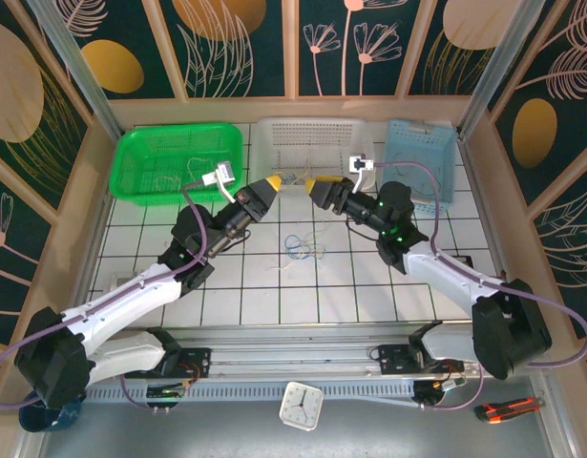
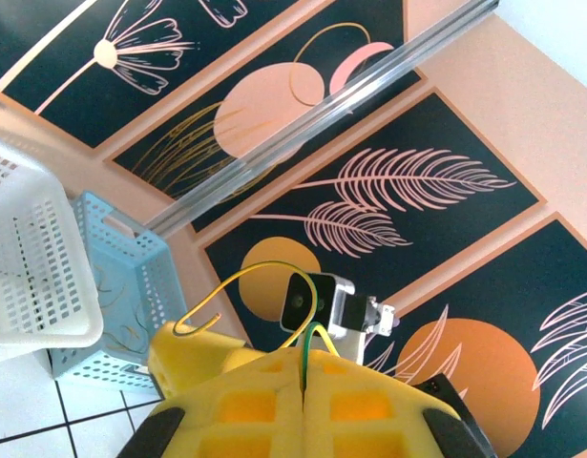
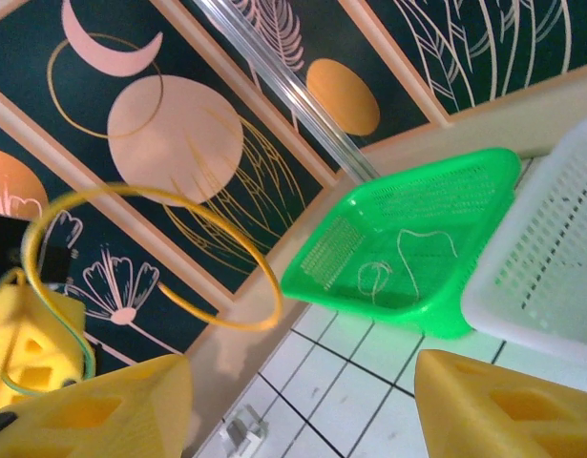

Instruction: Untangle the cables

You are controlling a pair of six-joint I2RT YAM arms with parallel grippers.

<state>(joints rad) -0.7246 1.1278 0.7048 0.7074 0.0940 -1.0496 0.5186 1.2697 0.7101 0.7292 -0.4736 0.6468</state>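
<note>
A yellow-green cable [image 2: 264, 270] is pinched between the yellow foam fingers of my left gripper [image 2: 304, 370], which is shut on it; the cable arcs up and left to a free end. In the top view my left gripper [image 1: 273, 183] and right gripper [image 1: 314, 185] are raised tip to tip above the table. In the right wrist view the same cable makes a yellow loop [image 3: 238, 235] above my open right gripper [image 3: 303, 405], whose fingers hold nothing. A small tangle of blue and white cables [image 1: 303, 246] lies on the tiles below.
Three baskets line the far edge: green basket [image 1: 140, 157] with pale cables [image 3: 408, 258] in it, white basket [image 1: 274, 134] with a few wires, blue basket [image 1: 422, 153]. A clock [image 1: 300, 405] and a cutter [image 1: 508, 408] lie near the front rail.
</note>
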